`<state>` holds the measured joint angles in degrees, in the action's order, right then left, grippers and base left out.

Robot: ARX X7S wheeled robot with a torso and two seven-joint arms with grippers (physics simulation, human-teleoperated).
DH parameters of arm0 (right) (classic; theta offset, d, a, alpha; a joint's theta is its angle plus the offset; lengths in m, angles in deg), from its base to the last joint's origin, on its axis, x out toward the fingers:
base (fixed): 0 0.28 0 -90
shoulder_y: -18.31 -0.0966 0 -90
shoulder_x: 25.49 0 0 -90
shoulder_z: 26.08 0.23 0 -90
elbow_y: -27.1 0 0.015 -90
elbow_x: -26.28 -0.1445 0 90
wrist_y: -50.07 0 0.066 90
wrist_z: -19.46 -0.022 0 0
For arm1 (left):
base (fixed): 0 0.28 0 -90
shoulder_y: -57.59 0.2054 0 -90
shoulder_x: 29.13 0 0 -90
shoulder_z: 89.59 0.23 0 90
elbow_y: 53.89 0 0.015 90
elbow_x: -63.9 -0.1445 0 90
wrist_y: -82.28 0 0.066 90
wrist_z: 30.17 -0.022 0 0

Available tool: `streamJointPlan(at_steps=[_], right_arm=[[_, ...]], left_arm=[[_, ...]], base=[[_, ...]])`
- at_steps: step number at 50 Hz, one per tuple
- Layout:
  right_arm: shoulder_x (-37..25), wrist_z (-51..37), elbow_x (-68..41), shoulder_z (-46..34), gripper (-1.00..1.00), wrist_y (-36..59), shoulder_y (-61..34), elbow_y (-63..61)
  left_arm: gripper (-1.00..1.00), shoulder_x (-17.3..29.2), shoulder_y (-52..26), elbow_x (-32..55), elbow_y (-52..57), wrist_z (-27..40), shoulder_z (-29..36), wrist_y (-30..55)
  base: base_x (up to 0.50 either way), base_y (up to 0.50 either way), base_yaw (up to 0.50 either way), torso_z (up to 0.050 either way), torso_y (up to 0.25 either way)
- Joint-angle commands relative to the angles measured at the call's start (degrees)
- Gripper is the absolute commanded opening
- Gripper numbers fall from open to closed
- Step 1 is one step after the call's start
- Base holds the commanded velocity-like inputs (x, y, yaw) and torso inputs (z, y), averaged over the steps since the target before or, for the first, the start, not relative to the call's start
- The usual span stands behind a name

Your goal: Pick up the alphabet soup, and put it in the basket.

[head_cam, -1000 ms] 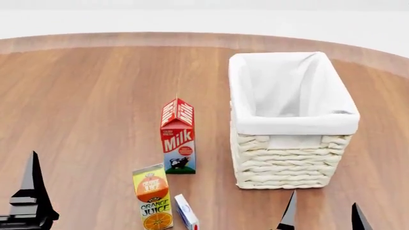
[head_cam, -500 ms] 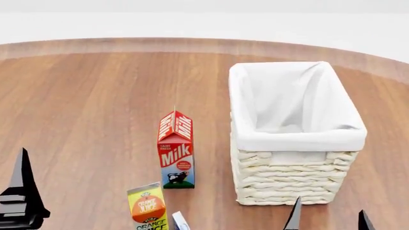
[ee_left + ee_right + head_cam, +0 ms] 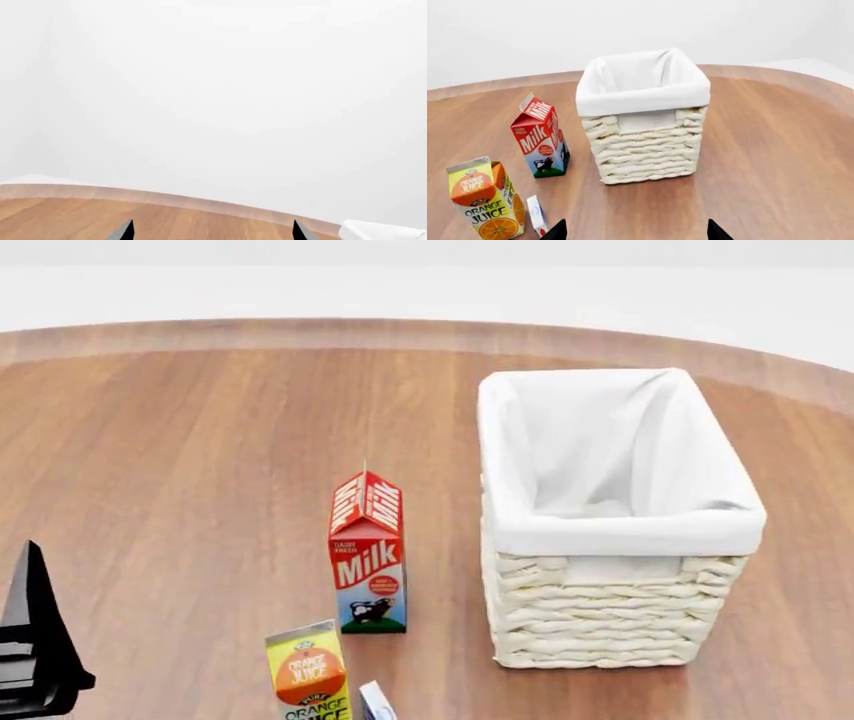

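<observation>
Reading "Milk" on the red carton [image 3: 368, 550] and "Orange Juice" on the yellow one [image 3: 486, 206] beside the basket [image 3: 607, 615], both grippers spread wide, the right gripper [image 3: 635, 231] gone from the head view since half a second ago.

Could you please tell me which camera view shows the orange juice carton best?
The right wrist view: the orange juice carton stands nearly whole there, its front label readable, beside the milk carton. The head view catches only its top part, cut off by the frame's lower edge. The left wrist view shows none of it.
</observation>
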<state>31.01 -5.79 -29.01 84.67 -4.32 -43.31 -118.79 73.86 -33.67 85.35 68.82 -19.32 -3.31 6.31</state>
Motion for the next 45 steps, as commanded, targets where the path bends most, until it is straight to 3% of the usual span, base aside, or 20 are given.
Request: streamJointPlan(at_steps=[1, 4, 30, 45], right_arm=[[-9.58, -5.16, -15.73, 7.91, 1.0, -0.6, 10.6, -4.04], [-10.59, -3.79, -17.23, 7.93, 1.0, -2.29, 16.59, -4.1], [-7.11, -1.49, -17.21, 11.11, 1.0, 2.12, 16.4, -4.07], [-10.34, -5.63, -15.71, 1.83, 1.0, 6.37, 4.3, 2.04]], left_arm=[[1.0, -0.79, 0.0, -0.28, -0.73, 0.74, 0.91, -0.93], [1.0, 0.25, 0.3, 2.32, 1.35, 1.07, -1.45, 0.06], [1.0, 0.92, 0.12, 2.93, 1.95, 2.21, -0.89, 0.27], [1.0, 1.45, 0.28, 4.28, 2.76, 2.81, -1.61, 0.27]], base=[[0.0, 0.0, 0.0, 0.0, 0.0], [0.0, 0.0, 0.0, 0.0, 0.0], [0.0, 0.0, 0.0, 0.0, 0.0], [0.0, 0.0, 0.0, 0.0, 0.0]])
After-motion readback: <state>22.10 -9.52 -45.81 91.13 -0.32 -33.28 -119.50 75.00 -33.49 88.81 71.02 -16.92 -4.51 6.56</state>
